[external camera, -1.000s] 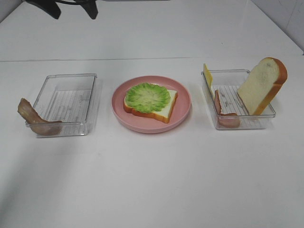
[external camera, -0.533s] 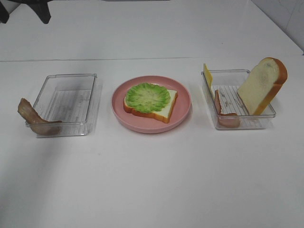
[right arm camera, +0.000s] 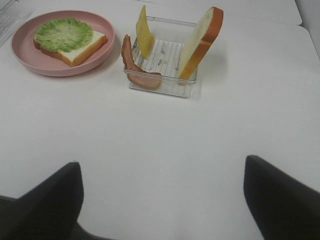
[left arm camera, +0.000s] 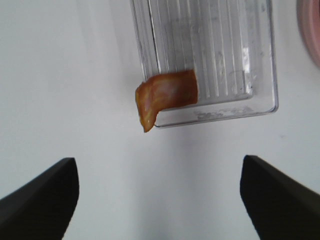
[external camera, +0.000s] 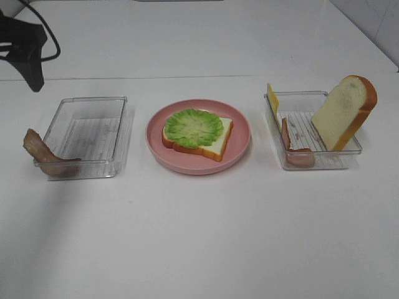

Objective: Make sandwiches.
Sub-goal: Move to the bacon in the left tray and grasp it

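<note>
A bread slice topped with a green lettuce leaf lies on the pink plate. A bacon strip hangs over the near left corner of the left clear tray. The right tray holds a cheese slice, a bacon strip and an upright bread slice. My left gripper is open and empty behind and left of the left tray; its wrist view shows the bacon below. My right gripper is open and empty, well back from the right tray.
The white table ends at a back edge behind the trays. The plate's rim shows in the left wrist view and the whole plate shows in the right wrist view. Bare tabletop lies in front of the trays and plate.
My left arm has swung from the top middle-left of the view to the far left and come lower, nearer the left tray. The food and trays have not moved.
</note>
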